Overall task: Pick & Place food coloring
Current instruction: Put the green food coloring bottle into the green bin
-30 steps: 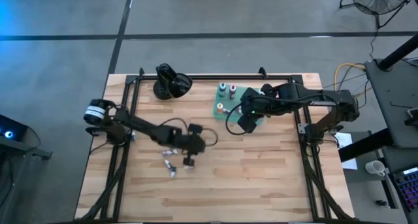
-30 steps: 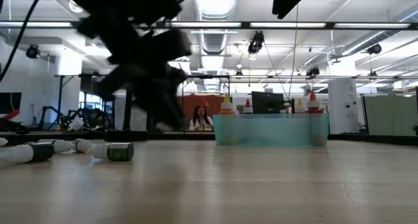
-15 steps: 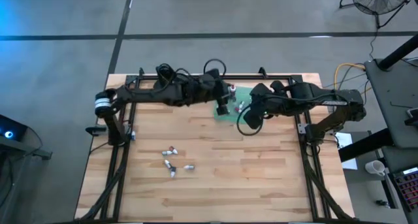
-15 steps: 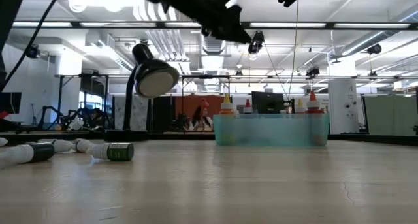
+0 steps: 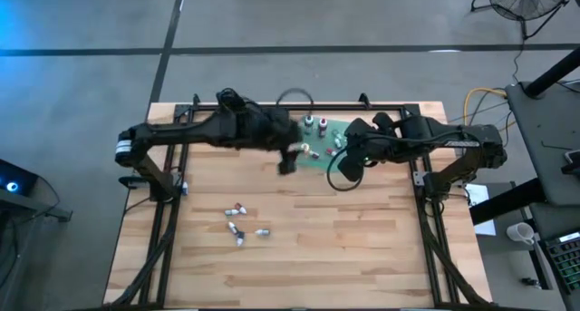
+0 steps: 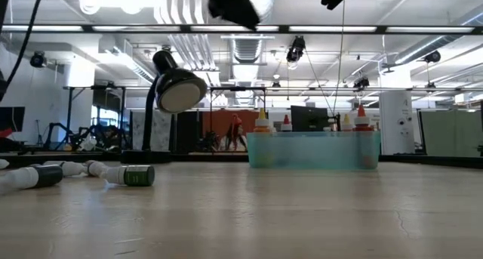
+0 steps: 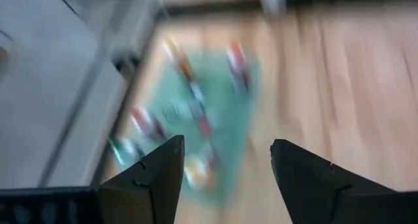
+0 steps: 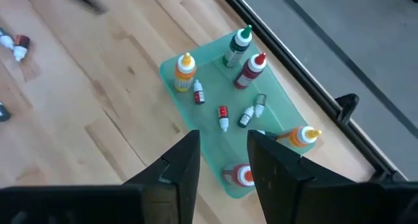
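Wooden table (image 5: 362,247) carries a teal tray (image 8: 277,106) at its far edge, with both arms reaching over that end. Left gripper (image 7: 225,175) hangs beside the tray, fingers spread wide with nothing between them. Right gripper (image 8: 222,162) waits above the tray, fingers narrowly apart, empty. Several food coloring bottles (image 8: 222,116) stand or lie in the tray; a few more bottles (image 5: 240,231) lie loose on the near-left boards, well apart from it. Judgement: a placement looks complete and the next pick is due, calling for a reach to the loose group.
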Available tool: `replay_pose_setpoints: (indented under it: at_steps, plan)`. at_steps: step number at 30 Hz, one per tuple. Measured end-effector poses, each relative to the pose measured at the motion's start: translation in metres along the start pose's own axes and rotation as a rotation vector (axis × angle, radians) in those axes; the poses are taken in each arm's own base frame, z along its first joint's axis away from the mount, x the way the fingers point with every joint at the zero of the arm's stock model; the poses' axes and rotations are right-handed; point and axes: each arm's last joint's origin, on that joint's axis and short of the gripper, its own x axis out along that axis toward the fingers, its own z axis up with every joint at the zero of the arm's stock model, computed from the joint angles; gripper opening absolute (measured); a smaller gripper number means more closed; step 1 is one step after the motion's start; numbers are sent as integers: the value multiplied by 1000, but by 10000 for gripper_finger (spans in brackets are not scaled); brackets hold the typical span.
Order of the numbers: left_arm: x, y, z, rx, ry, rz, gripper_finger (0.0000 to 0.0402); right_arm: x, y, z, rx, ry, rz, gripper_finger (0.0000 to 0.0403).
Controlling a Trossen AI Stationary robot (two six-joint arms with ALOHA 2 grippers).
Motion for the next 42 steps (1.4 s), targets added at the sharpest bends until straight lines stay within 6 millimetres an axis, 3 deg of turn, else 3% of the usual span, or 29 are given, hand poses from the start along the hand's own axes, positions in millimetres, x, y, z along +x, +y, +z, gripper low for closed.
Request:
replay_pose_setpoints:
  at_steps: [4,7,13,19,21,26,32,42]
  plan:
    - [-11,-28,-34,77,210,-102,202,4,8,2,-13,-29,43,116]
    - [-16,-50,-61,78,256,-137,202,13,19,5,-36,-74,87,118]
    - [-25,-83,-122,-95,296,-181,202,50,48,4,50,-151,209,128]
    - [-54,-108,-167,-296,297,-242,202,103,105,-6,7,-110,656,137]
    - [-64,-113,-179,-356,290,-263,202,120,124,-14,-21,-60,731,136]
    - [-80,-119,-204,-480,309,-307,202,163,165,-39,-65,116,756,126]
    - [-90,-122,-225,-592,334,-338,202,194,213,-48,-293,86,758,116]
    - [-100,-131,-236,-576,357,-389,202,220,250,-36,-432,33,729,130]
